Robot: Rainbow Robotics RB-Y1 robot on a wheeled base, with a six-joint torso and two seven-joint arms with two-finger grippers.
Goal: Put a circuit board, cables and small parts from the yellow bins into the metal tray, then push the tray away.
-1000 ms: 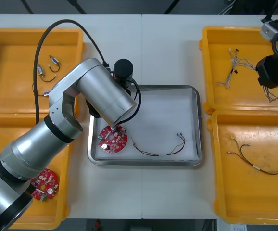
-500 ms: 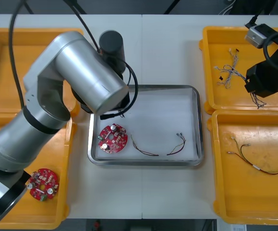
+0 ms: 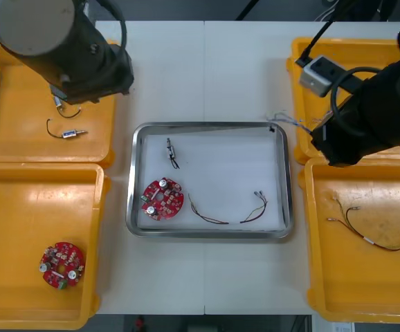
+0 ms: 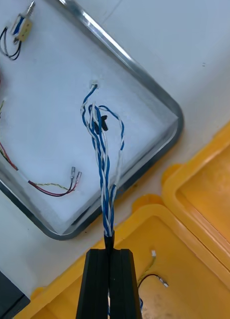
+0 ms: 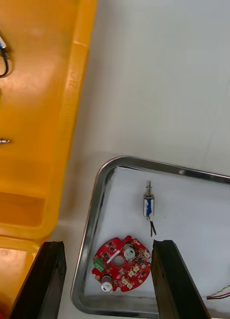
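The metal tray [image 3: 282,181] is white inside and holds a red circuit board [image 3: 162,198], a small metal part [image 3: 172,152] and a red and yellow cable [image 3: 228,211]. My right gripper [image 4: 109,251] is shut on a twisted blue and white cable [image 4: 102,164], which hangs over the tray's far right corner [image 4: 170,117]. The cable's loose ends [image 3: 284,122] show at that corner. My left gripper [image 5: 109,244] is open with nothing in it, above the tray's far left corner [image 5: 102,172]. The left arm [image 3: 61,41] reaches over the far left bin.
The far left yellow bin [image 3: 13,138] holds small metal parts [image 3: 66,133]. Another circuit board [image 3: 61,264] lies in the near left bin [image 3: 20,180]. The near right bin [image 3: 324,277] holds a dark cable [image 3: 373,234]. The right arm covers part of the far right bin [image 3: 304,62].
The left arm has pulled back from the tray toward the far left bin, leaving a small metal part in the tray. The right arm has carried the blue and white cable left to the tray's corner.
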